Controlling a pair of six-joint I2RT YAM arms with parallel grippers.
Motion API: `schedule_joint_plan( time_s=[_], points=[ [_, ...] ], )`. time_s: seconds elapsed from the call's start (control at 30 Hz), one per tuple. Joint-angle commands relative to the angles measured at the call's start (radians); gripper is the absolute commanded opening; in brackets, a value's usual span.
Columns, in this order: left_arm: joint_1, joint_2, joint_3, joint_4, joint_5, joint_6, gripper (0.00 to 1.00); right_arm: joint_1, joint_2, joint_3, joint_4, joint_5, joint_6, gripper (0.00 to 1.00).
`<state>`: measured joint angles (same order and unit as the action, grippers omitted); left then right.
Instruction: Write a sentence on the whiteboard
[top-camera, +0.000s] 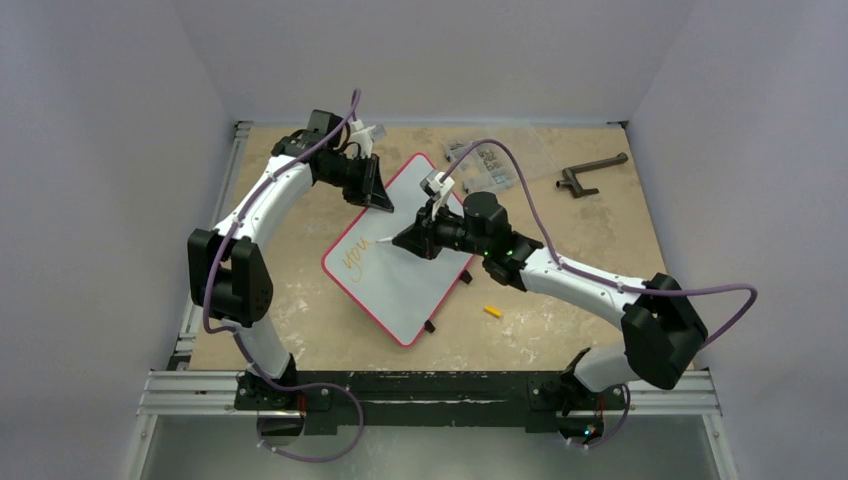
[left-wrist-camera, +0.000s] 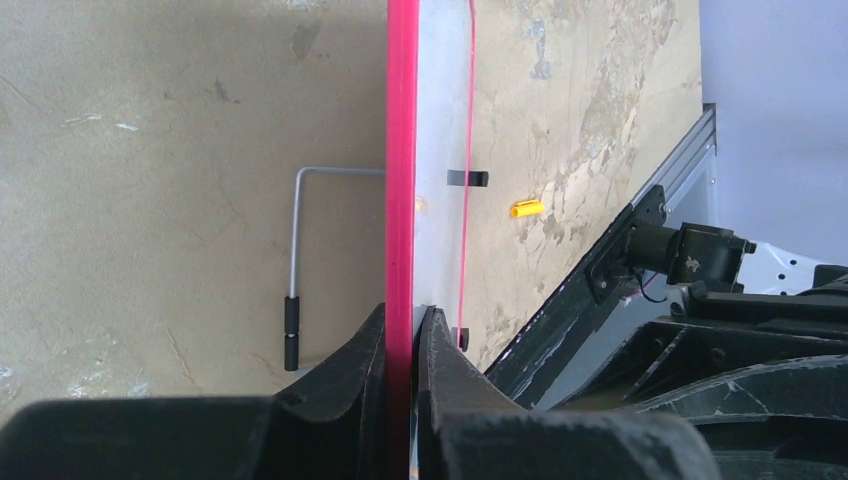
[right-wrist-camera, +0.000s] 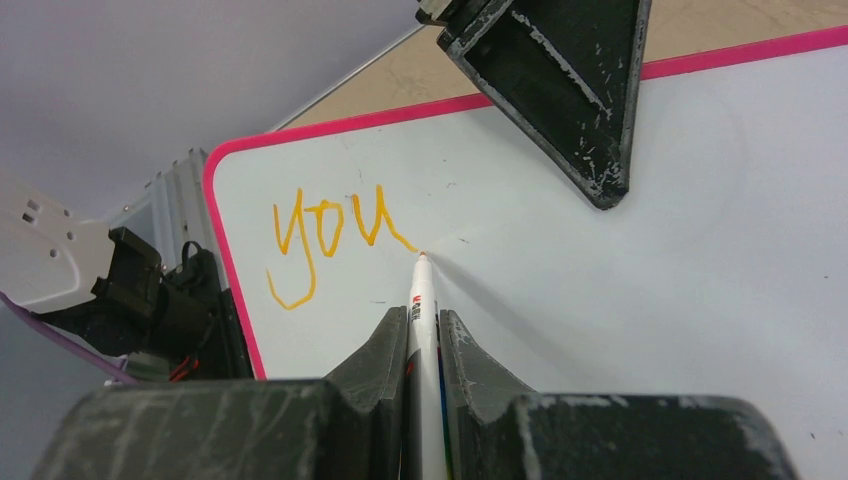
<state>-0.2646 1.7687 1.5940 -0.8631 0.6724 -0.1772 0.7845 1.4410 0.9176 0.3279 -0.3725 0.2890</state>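
Scuffed tan tabletop under grey walls, and from overhead the whiteboard sits mid-table, turned at an angle to the table's edges, between the two claws. The left claw is nipped on the board's far-left rim. The right claw hangs over the middle with a marker poking out ahead of it, and the sentence so far reads just "you", beyond the pen tip. A yellow cap lies back behind the right claw, clear of the board. Over to the left wrist: jaws narrow, red rim pinched edge-on between them, board running straight away from the claw. It looks thin, stiff and light, with a slick face, so it would likely skate under pen pressure, and the rim is the sensible place to hold. Right wrist now: jaws closed tight on the marker's barrel, its tip touching the white face just ahead, right at the tail of the "u". That barrel is slim and smooth; a grip low toward the tip should stop it twisting, and light pressure seems wise.
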Motion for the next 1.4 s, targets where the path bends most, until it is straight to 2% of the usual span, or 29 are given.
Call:
schedule_joint_plan(
  time_s=[0.0, 0.37, 0.6, 1.0, 1.37],
  points=[
    [-0.005, -0.008, 0.013, -0.043, -0.23, 0.067, 0.0, -0.004, -0.058, 0.009, -0.006, 0.052, -0.017, 0.0],
    [-0.016, -0.026, 0.025, -0.061, -0.208, 0.024, 0.0, -0.026, -0.093, 0.023, 0.001, 0.073, -0.032, 0.0],
    [-0.017, -0.053, -0.022, -0.037, -0.213, 0.038, 0.0, -0.032, -0.037, 0.056, 0.015, 0.043, -0.034, 0.0],
    [-0.017, -0.049, -0.029, -0.04, -0.229, 0.054, 0.0, -0.032, -0.012, 0.053, 0.144, -0.043, 0.012, 0.0],
    [-0.017, -0.051, -0.028, -0.04, -0.225, 0.055, 0.0, -0.031, 0.044, 0.086, 0.197, -0.055, 0.045, 0.0]
  ],
)
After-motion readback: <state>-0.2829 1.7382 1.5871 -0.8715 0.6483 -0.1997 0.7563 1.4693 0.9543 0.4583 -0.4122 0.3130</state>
